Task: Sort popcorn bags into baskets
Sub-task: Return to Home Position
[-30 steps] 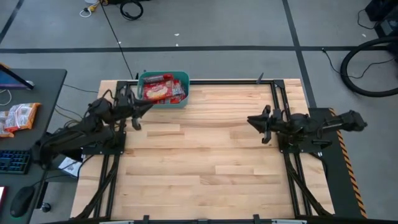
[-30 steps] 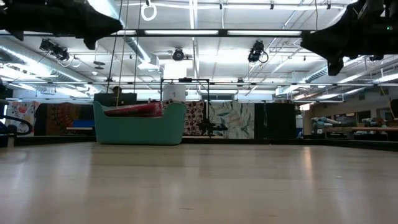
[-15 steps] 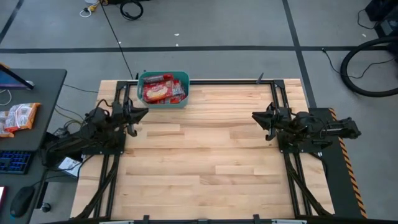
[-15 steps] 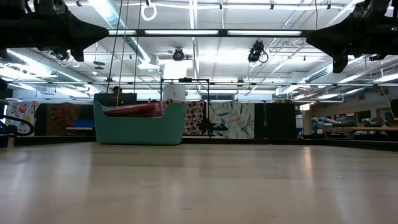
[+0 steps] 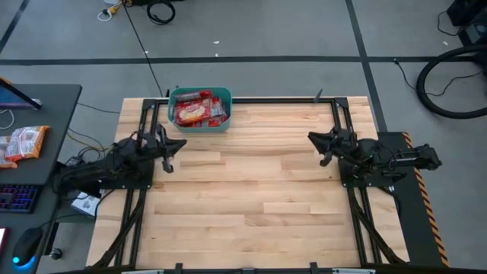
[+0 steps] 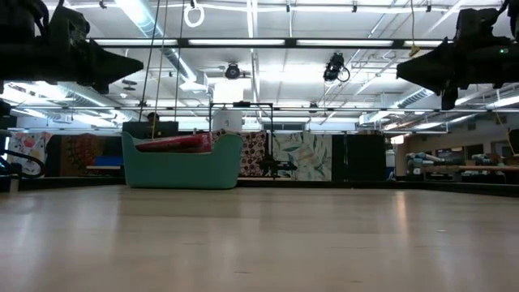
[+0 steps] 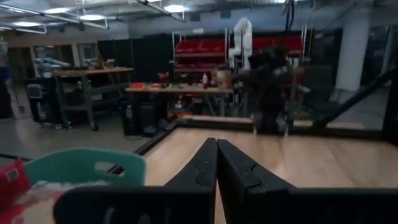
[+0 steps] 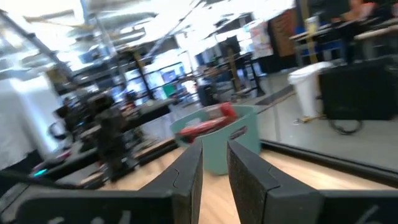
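Note:
The teal basket [image 5: 227,97] stands on its base at the table's far edge, left of centre, with several red popcorn bags [image 5: 194,110] lying flat inside; their top shows above the rim in the low view [image 6: 174,143]. My left gripper [image 5: 176,144] hovers above the table, near and left of the basket, with its fingers shut [image 7: 216,144] and empty. My right gripper [image 5: 312,138] hovers at the table's right side, pointing toward the basket [image 8: 214,135], its fingers slightly apart [image 8: 216,149] and empty.
Bare wooden tabletop [image 5: 251,190] spreads between the two arms. A desk to the left of the table holds orange-and-white packets [image 5: 23,142] and a keyboard. Black frame rails [image 5: 335,114] run along the table's sides and far edge.
My left gripper has drawn back from the basket toward the table's near-left and come lower. My right gripper has pulled back slightly toward the right edge and also dropped a little. The basket and bags have stayed put.

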`<state>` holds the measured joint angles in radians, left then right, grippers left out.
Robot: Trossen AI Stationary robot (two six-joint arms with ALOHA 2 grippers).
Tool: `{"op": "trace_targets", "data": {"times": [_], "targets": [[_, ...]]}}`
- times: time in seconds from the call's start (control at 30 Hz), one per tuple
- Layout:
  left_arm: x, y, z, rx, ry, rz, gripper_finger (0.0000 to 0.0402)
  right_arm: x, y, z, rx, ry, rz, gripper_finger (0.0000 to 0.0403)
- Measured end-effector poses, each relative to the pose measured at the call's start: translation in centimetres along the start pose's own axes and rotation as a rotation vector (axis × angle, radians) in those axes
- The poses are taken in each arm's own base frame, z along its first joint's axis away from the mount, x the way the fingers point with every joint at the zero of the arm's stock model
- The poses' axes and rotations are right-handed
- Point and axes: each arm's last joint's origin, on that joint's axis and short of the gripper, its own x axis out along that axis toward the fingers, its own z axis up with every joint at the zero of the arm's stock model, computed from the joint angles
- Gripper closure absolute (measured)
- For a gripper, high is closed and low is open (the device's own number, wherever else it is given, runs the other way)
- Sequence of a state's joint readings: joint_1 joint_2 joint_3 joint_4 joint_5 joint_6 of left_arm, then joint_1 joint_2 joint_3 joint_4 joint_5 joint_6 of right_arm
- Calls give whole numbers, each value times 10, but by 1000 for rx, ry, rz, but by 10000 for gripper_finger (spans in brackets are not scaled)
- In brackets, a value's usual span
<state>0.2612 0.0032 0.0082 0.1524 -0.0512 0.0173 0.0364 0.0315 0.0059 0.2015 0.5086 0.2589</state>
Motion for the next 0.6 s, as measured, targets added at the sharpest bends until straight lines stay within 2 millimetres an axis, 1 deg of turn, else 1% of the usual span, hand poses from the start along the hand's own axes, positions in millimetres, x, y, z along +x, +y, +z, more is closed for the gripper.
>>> {"op": "trace_targets", "data": {"times": [0.13,0.23,0.37,0.47,0.53,0.6], "targets": [[0,-3,0,7,3,-30,392,0,-2,1,34,-22,-76,324],[0,-6,-1,-11,12,-76,391,0,-2,1,29,-21,-69,324],[-1,-11,-5,-15,47,-196,379,0,-2,1,30,-18,-54,324],[-1,-11,-5,-26,53,-201,377,0,-1,1,30,-15,-46,324],[-1,-10,-5,-74,55,-177,379,0,-1,1,30,-16,-46,324],[-1,-10,-5,-163,64,-167,381,0,-1,1,29,-15,-45,324]]}}
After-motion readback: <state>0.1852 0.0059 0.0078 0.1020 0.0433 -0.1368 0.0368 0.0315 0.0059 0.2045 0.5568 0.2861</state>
